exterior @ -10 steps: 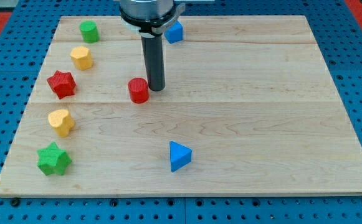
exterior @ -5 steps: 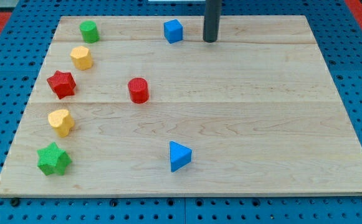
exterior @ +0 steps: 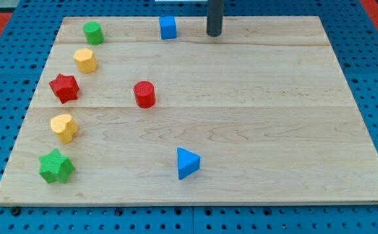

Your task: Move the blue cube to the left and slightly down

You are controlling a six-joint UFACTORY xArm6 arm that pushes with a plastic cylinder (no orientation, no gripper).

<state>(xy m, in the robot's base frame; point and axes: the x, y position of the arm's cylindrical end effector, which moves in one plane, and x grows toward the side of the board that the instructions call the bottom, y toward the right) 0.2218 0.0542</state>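
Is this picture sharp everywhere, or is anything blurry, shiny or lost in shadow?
In the camera view the light is even and soft: the blocks, such as the red cylinder and the blue cube, cast only faint shadows; the wooden board shows its grain with no harsh glare; the rod is cut off by the view's top, and my tip looks slightly soft-edged.

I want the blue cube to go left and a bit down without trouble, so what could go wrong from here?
1. The blue cube sits near the board's top edge; a slightly upward push could slide it off.
2. My tip stands apart on the cube's right, level with it, so a straight push gives no downward shift.
3. A long leftward push could reach the green cylinder.
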